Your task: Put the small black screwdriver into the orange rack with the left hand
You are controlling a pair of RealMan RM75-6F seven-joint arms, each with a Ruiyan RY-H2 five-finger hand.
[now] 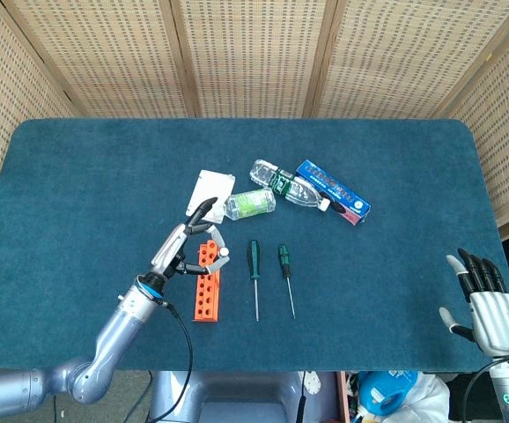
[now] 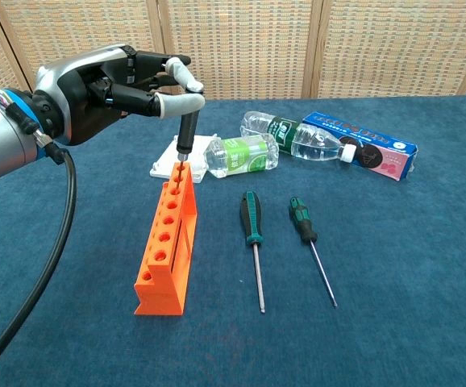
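The orange rack stands left of centre, a row of holes along its top. My left hand hovers over its far end, pinching the small black screwdriver upright between thumb and a finger. The screwdriver's shaft is partway into the rack's third hole from the far end, with part of it still showing below the black handle. My right hand rests at the lower right edge of the head view, fingers apart and holding nothing.
Two green-handled screwdrivers lie flat to the right of the rack. Behind them are a white box, two plastic bottles and a blue carton. Wicker screens close off the back.
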